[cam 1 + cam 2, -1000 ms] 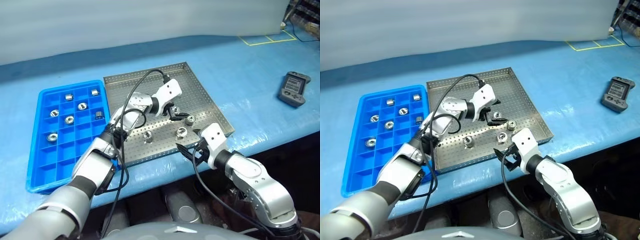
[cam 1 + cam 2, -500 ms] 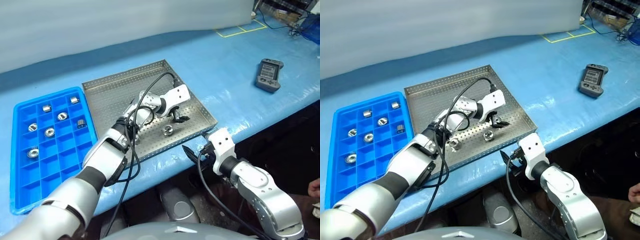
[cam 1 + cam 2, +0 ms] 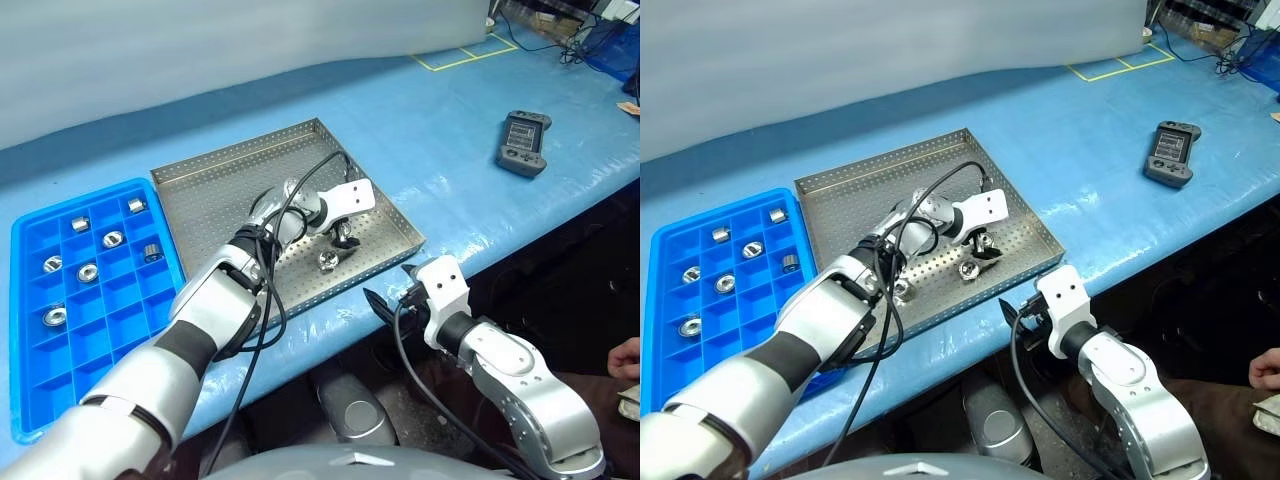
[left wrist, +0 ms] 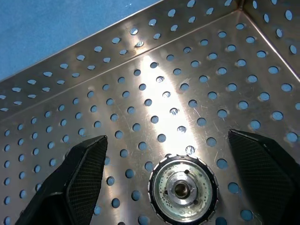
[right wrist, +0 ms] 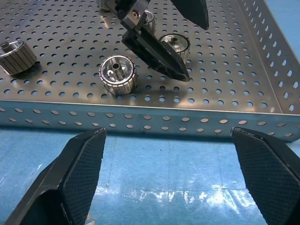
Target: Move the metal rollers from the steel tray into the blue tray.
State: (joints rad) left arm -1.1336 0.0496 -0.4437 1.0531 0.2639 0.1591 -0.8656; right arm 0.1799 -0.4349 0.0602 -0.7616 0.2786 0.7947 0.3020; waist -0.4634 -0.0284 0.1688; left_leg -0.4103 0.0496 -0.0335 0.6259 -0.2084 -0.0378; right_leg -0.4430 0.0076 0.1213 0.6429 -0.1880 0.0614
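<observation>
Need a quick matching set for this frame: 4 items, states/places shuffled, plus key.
Items:
1. left gripper
2. right gripper
3. blue tray
4. handheld controller

Places/states:
A. lying on the blue table cover, away from both trays
B. open over a metal roller in the steel tray
C. open, at the table's front edge, outside the steel tray
D. holds several rollers in its compartments

Pairs: 1-B, 2-C, 3-D, 4-A

Blue-covered table [image 3: 450,120], steel tray [image 3: 215,175], blue tray [image 3: 25,330], handheld controller [image 3: 523,142]
</observation>
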